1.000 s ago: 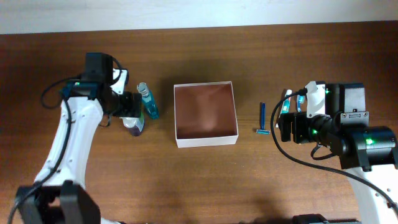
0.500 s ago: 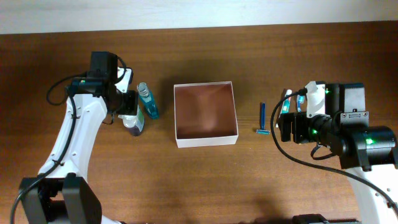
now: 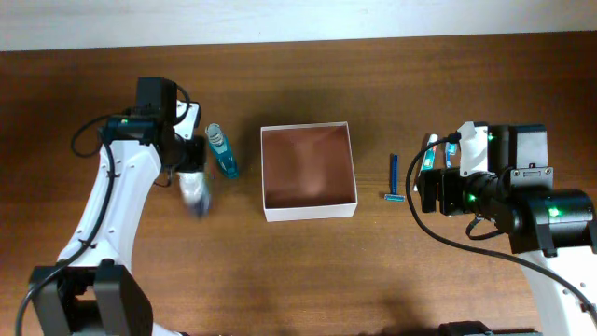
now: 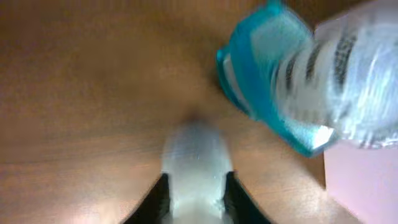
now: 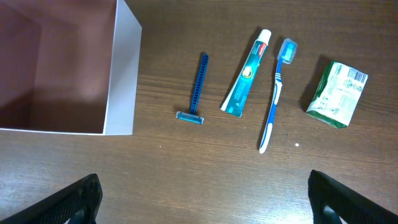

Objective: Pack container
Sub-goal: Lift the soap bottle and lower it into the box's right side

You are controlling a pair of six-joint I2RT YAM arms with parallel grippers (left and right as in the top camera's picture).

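Note:
The container [image 3: 309, 207] is a shallow square box with white walls and a reddish-brown inside, at the table's middle. It has nothing in it. Left of it, my left gripper [image 3: 191, 175] is shut on a small whitish tube [image 3: 196, 194], which looks blurred. In the left wrist view that whitish tube [image 4: 196, 158] sits pinched between the dark fingers [image 4: 160, 198]. A clear-capped teal bottle [image 3: 222, 154] lies just beside it. My right gripper [image 3: 422, 182] stands open to the right of the container, above bare wood with nothing between its fingers [image 5: 81, 200].
Right of the container [image 5: 121, 74] lie a blue razor [image 5: 196, 90], a toothpaste tube [image 5: 247, 71], a blue-and-white toothbrush [image 5: 275, 93] and a green packet [image 5: 337, 93]. The clear-capped bottle [image 4: 292, 81] lies close to the left gripper [image 4: 196, 190].
My left gripper has gone from open to shut on the whitish tube, which has shifted slightly and now blurs. The right arm has not moved.

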